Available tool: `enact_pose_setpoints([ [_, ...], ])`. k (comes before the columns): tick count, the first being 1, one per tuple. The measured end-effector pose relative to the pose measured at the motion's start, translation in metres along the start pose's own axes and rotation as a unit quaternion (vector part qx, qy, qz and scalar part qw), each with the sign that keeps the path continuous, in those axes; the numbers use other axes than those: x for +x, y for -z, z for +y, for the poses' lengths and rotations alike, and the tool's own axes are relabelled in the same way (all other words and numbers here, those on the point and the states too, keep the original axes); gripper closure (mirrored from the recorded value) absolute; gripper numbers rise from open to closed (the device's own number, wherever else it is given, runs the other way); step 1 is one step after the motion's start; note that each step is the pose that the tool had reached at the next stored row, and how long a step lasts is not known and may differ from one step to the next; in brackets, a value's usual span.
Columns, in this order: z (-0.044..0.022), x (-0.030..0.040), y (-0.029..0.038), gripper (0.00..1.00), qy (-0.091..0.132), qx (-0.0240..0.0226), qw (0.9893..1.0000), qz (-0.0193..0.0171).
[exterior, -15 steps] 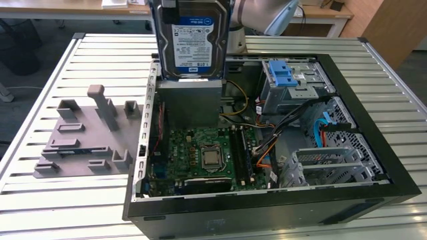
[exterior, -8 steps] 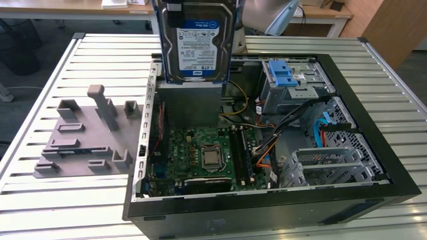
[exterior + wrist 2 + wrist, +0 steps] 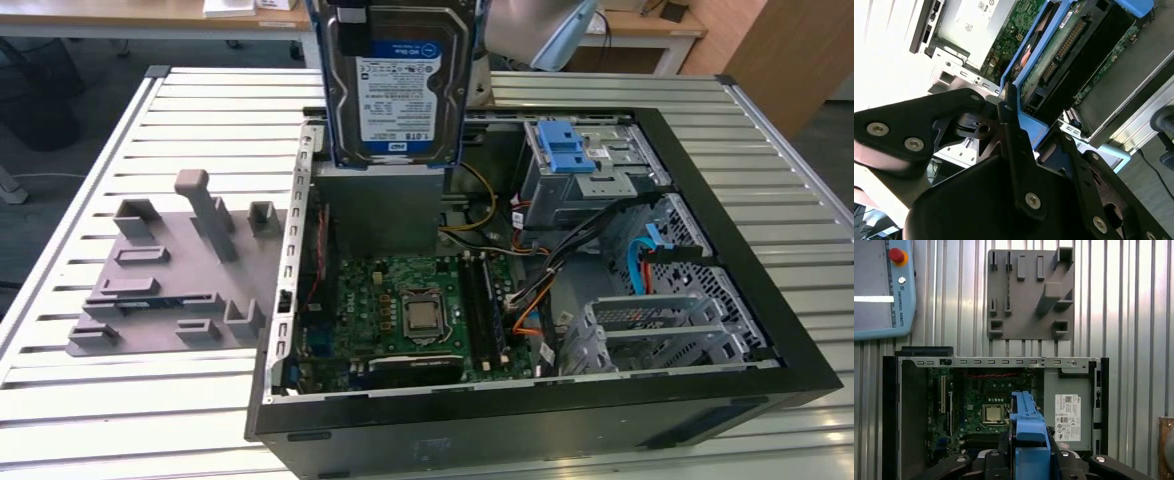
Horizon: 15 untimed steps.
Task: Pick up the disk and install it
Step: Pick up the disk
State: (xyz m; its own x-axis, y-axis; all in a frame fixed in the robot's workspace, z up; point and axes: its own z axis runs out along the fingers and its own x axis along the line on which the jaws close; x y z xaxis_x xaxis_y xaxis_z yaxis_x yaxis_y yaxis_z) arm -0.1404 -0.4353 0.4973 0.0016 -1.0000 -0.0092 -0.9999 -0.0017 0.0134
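The disk (image 3: 396, 80) hangs upright in the air above the far side of the open computer case (image 3: 747, 330), its blue-and-white label facing the exterior camera. Blue plastic rails run along its edges. In both wrist views my gripper (image 3: 1027, 447) (image 3: 1036, 132) is shut on the disk, with a black finger (image 3: 1004, 442) pressed against each side of the blue-railed end (image 3: 1026, 415). The second wrist view shows the disk's green circuit-board underside (image 3: 1064, 55) stretching away from the fingers.
Inside the case lie the motherboard (image 3: 400, 310), a metal drive cage with a blue latch (image 3: 574, 150) and a grey box with a white sticker (image 3: 1066, 415). A grey plastic fixture (image 3: 174, 270) sits on the slatted table at the exterior view's left. A teach pendant (image 3: 879, 290) lies nearby.
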Motion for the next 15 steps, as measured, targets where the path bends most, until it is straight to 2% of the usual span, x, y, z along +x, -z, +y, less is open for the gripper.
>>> enact_pose_setpoints([
  [6,-0.0026,0.0101,0.0000,0.64,0.000,0.0001,1.0000,-0.0003],
  [10,-0.0117,0.0118,0.0002,0.64,0.000,0.0000,1.0000,-0.0002],
  [15,-0.0261,0.0130,0.0004,0.64,0.000,0.0000,1.0000,-0.0002],
])
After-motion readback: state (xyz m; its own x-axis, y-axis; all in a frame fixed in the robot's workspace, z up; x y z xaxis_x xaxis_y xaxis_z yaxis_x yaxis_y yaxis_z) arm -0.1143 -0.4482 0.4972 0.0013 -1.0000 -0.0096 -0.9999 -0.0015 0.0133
